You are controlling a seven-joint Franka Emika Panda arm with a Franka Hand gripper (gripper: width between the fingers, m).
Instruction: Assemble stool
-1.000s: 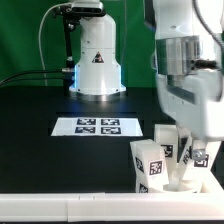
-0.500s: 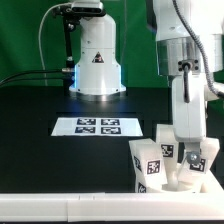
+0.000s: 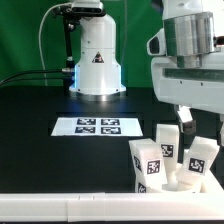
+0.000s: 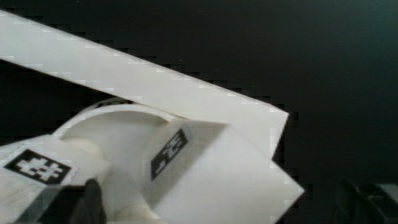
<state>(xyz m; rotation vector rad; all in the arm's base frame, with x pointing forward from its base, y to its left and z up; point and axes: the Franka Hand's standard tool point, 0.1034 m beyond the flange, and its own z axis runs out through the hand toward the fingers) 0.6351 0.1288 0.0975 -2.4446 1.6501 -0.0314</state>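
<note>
Exterior view: the stool [image 3: 172, 160], legs up, stands on the worktop [image 3: 60, 160] beside the marker board [image 3: 97, 126]. The hand [image 3: 183, 119] hangs above it; it is open and empty.

Wrist view: a tagged leg [image 4: 107, 140] sits socketed. Likely between legs; next needs a check that each is seated.

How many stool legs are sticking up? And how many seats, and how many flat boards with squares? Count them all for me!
Stool legs: 3
Seat: 1
Marker board: 1
Total: 5
</note>
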